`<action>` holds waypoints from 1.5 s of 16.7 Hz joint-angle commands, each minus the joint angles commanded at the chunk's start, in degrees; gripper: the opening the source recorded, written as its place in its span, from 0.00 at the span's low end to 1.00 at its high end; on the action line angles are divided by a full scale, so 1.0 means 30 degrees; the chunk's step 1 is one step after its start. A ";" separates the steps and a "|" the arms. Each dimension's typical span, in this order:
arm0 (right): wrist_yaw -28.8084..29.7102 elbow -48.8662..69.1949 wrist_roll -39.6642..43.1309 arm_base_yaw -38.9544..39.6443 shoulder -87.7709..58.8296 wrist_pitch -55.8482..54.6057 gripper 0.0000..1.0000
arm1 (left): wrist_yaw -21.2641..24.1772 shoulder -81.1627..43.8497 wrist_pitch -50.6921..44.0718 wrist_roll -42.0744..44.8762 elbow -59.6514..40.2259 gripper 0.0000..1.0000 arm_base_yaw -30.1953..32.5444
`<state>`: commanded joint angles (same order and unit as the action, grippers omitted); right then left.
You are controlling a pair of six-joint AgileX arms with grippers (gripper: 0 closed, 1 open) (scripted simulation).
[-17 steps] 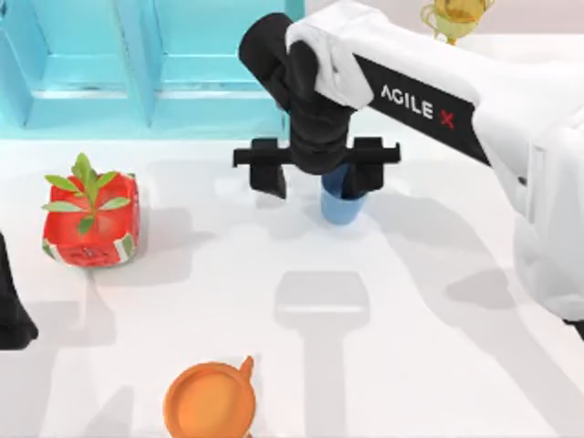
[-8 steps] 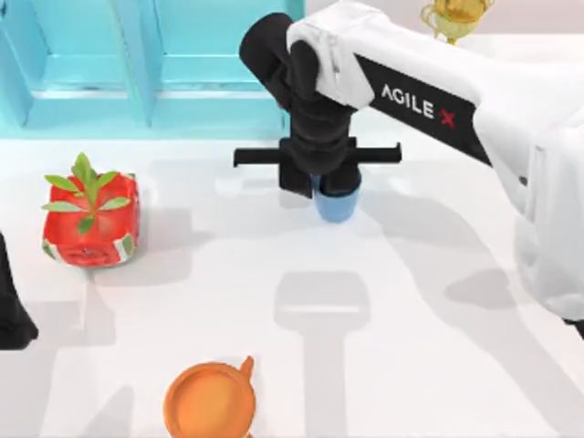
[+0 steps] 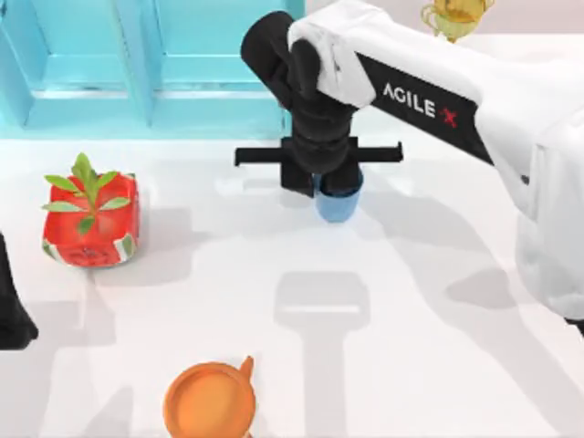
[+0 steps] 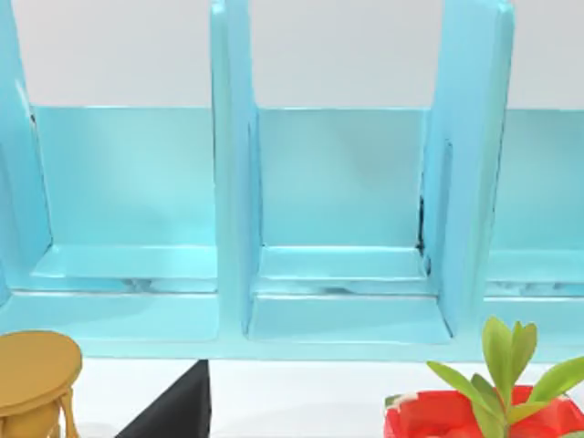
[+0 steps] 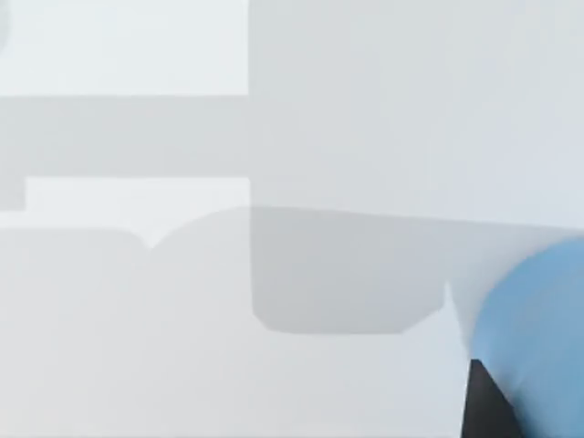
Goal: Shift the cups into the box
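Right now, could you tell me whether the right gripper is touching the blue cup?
Touching. In the top view the right gripper has its fingers closed against the blue cup, no gap showing; in the right wrist view a dark finger lies against the cup's wall.

Cup (image 3: 336, 206) at worktop (image 3: 429, 301) centre-rear, under right gripper (image 3: 320, 184), just before the box (image 3: 137, 64) along rear left. Potted plant (image 3: 90, 219) at left. Stool (image 3: 210, 400) front centre-left. Trophy (image 3: 453, 16) rear right.
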<state>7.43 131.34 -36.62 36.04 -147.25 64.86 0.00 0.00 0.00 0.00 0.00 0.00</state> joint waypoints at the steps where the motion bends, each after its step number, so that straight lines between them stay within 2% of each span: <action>1: -0.0025 -0.0127 0.0145 -0.0142 0.0252 0.0090 0.00 | 0.0000 0.0000 0.0000 0.0000 0.0000 1.00 0.0000; 9: -0.0584 -0.2684 0.3019 -0.3003 0.5364 0.2312 0.00 | 0.0000 0.0000 0.0000 0.0000 0.0000 1.00 0.0000; 17: -0.0631 -0.3352 0.3952 -0.3874 0.6302 0.2595 0.00 | 0.0000 0.0000 0.0000 0.0000 0.0000 1.00 0.0000; 20: -0.0804 -0.5132 0.6373 -0.6295 0.7947 0.2880 0.00 | 0.0000 0.0000 0.0000 0.0000 0.0000 1.00 0.0000; 25: -0.1248 -0.9766 1.3363 -1.3280 1.2112 0.3462 0.00 | 0.0000 0.0000 0.0000 0.0000 0.0000 1.00 0.0000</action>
<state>3.69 102.05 3.47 -3.80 -110.91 75.24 0.00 0.00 0.00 0.00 0.00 0.00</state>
